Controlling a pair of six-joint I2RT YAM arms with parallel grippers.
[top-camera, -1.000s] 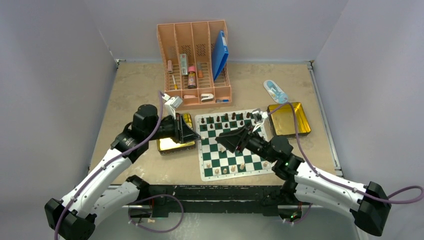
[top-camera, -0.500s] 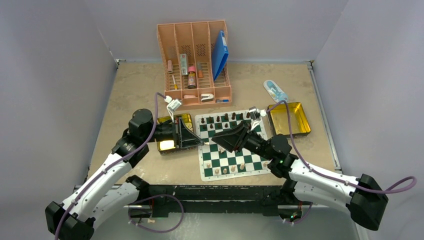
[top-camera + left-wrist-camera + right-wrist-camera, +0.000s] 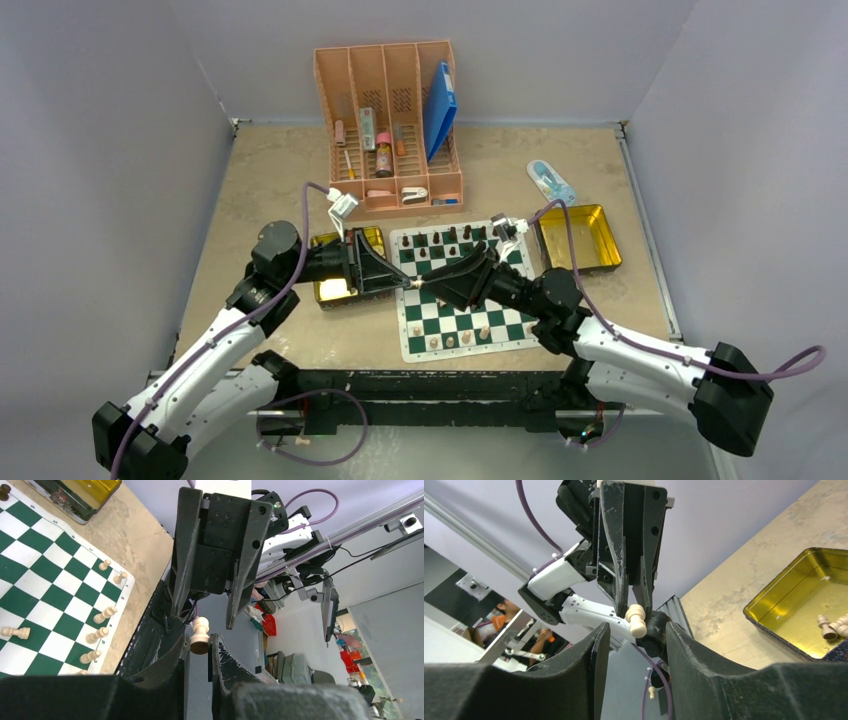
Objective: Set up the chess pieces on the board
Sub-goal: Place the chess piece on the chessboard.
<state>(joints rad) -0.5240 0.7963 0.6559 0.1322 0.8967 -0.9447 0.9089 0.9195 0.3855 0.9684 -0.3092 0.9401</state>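
Above the left edge of the green-and-white board (image 3: pixel 441 319), the two grippers meet tip to tip. The left gripper (image 3: pixel 200 651) pinches a pale pawn (image 3: pixel 200 632) by its base. The right gripper (image 3: pixel 636 626) has its fingers spread wide either side of the pawn, clear of it. The board's border letters are too small to read. More pale pieces (image 3: pixel 830 627) lie in a gold tin (image 3: pixel 781 607), partly cut off.
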